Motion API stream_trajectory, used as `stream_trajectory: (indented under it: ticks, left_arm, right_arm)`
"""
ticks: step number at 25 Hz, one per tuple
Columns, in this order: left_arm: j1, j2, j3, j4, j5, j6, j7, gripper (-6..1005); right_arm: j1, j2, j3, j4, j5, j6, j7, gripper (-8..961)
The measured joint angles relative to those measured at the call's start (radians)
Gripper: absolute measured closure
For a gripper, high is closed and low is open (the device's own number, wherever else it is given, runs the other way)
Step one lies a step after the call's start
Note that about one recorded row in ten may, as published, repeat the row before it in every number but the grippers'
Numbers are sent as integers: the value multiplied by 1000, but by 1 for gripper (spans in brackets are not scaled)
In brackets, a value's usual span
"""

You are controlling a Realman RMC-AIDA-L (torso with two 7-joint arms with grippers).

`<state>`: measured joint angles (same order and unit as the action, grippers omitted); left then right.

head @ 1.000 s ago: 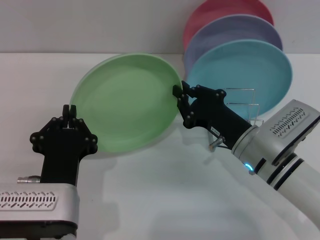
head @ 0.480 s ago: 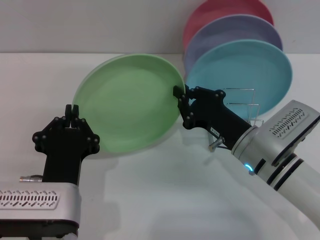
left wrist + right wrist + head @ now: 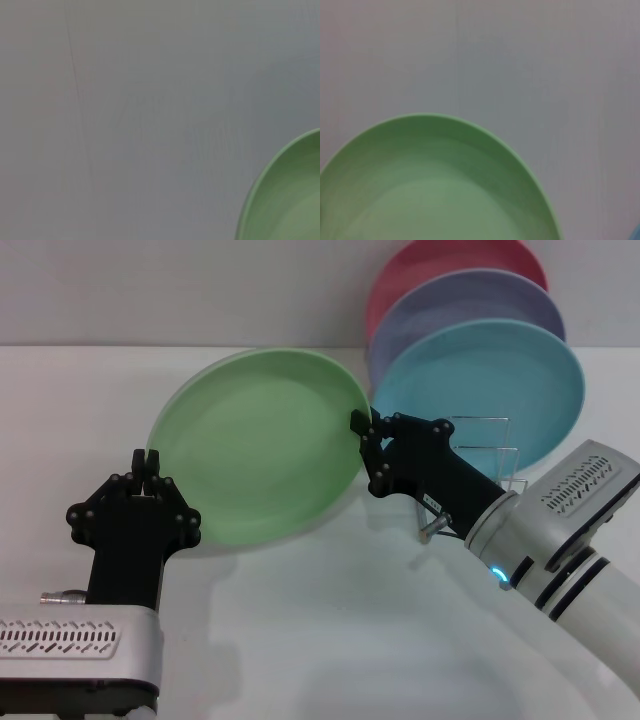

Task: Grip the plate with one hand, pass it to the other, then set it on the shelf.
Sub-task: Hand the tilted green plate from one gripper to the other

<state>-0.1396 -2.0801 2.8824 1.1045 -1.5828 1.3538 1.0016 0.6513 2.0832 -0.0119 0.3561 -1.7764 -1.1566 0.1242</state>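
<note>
The plate (image 3: 255, 445) hangs tilted over the middle of the table (image 3: 330, 640), left gripper (image 3: 145, 462) at its left rim, right gripper (image 3: 358, 425) at its right rim. The shelf (image 3: 485, 455) sits toward the back right, with three other plates (image 3: 485, 390) stacked upright in it, one behind another.

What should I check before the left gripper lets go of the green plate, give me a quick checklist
1. Right gripper on the plate rim: ok, its fingers are closed on the edge nearest the rack.
2. Left gripper on the opposite rim: ok, closed there, so both grippers grip the plate.
3. Plate off the table: ok, it is held tilted above its shadow.
4. Free slot in the shelf: ok, bare wire loops show in front of the turquoise plate.
5. Depth of the right gripper's bite on the rim: cannot tell, the wrist view shows only the plate.
</note>
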Motion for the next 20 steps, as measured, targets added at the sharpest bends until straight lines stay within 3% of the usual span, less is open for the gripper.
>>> stream_trajectory:
  ticks: [20]
  left_arm:
    - [5,0,0,0,12,-4,-14,889]
  right_arm:
    - [-1,0,1,-3,0,0,0,928]
